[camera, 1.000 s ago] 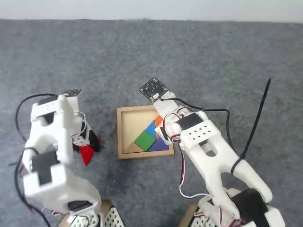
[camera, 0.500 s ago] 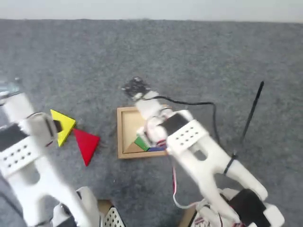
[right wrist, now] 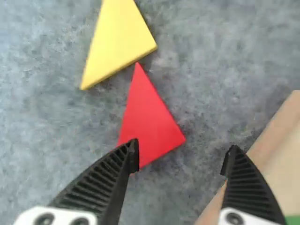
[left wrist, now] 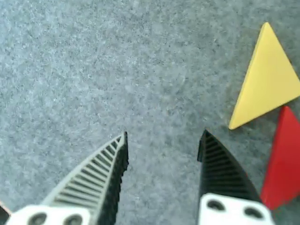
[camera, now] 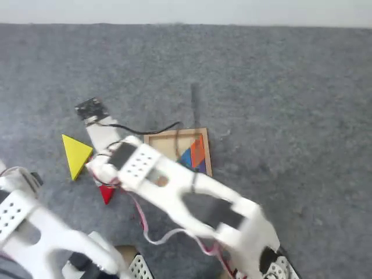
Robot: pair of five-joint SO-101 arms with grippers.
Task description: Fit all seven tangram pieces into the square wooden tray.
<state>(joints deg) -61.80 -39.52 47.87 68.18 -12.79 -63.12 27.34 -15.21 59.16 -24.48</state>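
1. Left gripper [left wrist: 164, 136], nearest: fingers apart over bare carpet [left wrist: 93, 70], both loose triangles to its right.
2. Right gripper [right wrist: 183, 146]: fingers apart, one tip at the edge of the red triangle [right wrist: 150, 119].
3. Yellow triangle [right wrist: 119, 42] just beyond; wooden tray [camera: 174, 135] farther right.

Grey felt-like table [camera: 279, 87], yellow triangle [camera: 75, 154] — perhaps touching red triangle [right wrist: 149, 119], wooden tray [camera: 174, 133] beside

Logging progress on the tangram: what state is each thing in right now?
Wooden tray: partly filled.
Red triangle: flat on carpet, outside tray.
Yellow triangle: flat on carpet, outside tray.
Left gripper: open, empty, over carpet.
Right gripper: open, empty, above red triangle.
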